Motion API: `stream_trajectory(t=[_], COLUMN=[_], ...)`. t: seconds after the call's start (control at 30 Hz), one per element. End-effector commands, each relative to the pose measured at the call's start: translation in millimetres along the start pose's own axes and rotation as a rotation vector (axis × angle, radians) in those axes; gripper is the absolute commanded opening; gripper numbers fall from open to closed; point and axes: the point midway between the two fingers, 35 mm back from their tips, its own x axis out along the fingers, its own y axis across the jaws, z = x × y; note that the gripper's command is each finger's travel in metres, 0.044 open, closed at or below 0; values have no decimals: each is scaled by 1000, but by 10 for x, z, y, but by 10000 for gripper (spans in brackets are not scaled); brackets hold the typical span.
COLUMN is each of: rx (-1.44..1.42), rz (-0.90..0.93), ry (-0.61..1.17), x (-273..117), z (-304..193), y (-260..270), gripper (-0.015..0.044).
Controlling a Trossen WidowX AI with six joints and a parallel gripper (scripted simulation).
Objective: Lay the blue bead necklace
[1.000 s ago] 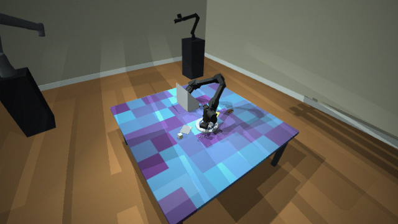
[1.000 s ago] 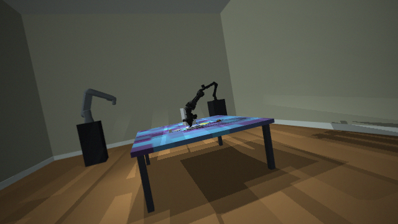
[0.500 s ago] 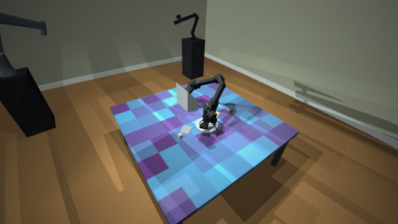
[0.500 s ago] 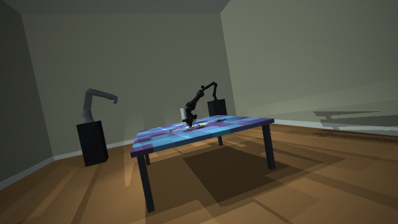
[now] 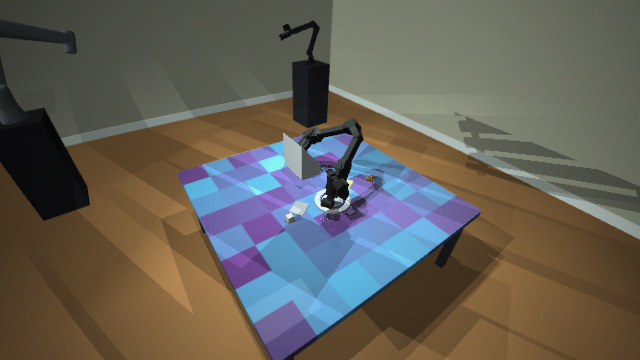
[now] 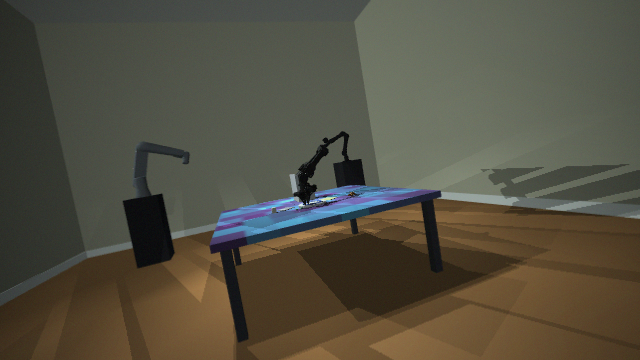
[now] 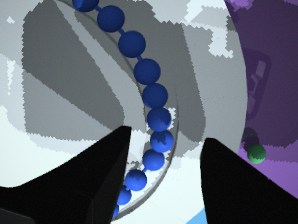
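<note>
The round bead board (image 5: pixel 318 204) (image 7: pixel 225 107) is white and lies flat on the table, with a curved groove. The blue bead necklace (image 7: pixel 155 95) runs along the right side of the board in the wrist view, its beads lying over the groove's band. The lower beads sit close to the left finger, which hides part of the necklace. My gripper (image 6: pixel 306 202) (image 7: pixel 166 141) is partly open and points down over the board, with a stretch of beads between its fingertips and a gap to each finger. The far side of the necklace is out of the wrist view.
A green bead (image 7: pixel 256 154) lies just off the board's right edge in the wrist view. A small pale block (image 5: pixel 290 218) and a white flat piece (image 5: pixel 300 208) lie left of the board. An orange object (image 5: pixel 370 178) lies behind it. A grey upright panel (image 5: pixel 294 156) stands farther back.
</note>
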Motion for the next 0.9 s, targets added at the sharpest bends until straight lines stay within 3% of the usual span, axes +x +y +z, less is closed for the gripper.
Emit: stream_trajectory(t=[0.0, 0.23, 0.87], rx=[0, 6, 2], rz=[0, 2, 6], ry=[0, 1, 0], x=[-2, -20, -66], z=[2, -3, -3], y=[0, 5, 4], gripper=[263, 440, 440])
